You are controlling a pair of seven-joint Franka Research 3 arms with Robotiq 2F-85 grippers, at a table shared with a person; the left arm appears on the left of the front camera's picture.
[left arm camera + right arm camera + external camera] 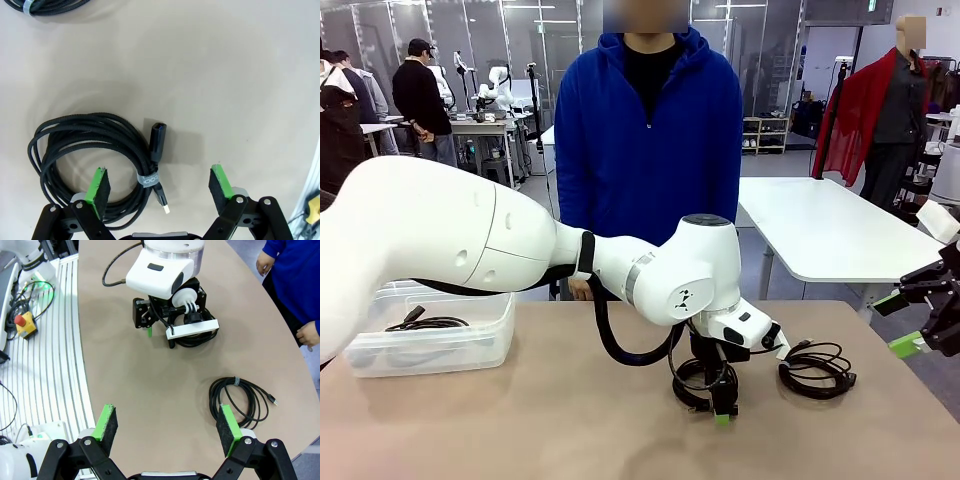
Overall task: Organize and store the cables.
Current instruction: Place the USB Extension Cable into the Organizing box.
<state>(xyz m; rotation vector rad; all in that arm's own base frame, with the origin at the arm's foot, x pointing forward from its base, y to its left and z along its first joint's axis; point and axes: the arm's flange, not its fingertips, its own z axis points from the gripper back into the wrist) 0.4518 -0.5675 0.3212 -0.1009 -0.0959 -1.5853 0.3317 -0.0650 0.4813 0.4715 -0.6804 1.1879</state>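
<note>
Three thin black cables can be counted, each wound in a round loop. A first coil (pixel 428 322) lies inside a clear rectangular plastic tub (pixel 380 362) at the table's left end. A second coil (pixel 85 160) sits mid-table under the left gripper (pixel 158 172). A third coil (pixel 240 401) lies apart to its right, near the right gripper (pixel 167 410). There is one tub, two grippers, and one person in a blue fleece jacket (pixel 650 140) standing at the far edge. The tabletop (pixel 520 430) is smooth, matt tan with a curved edge; behind it is an open workshop with white tables and glass partitions. The second coil is braided and bound by a grey band (pixel 148 179), with a chunky black plug (pixel 158 140) and a slimmer metal-tipped plug (pixel 162 202). The left gripper's green-padded fingers stand spread wide, one over the coil, the other over bare table, gripping nothing. The right gripper's fingers are likewise spread and empty, above the table.
</note>
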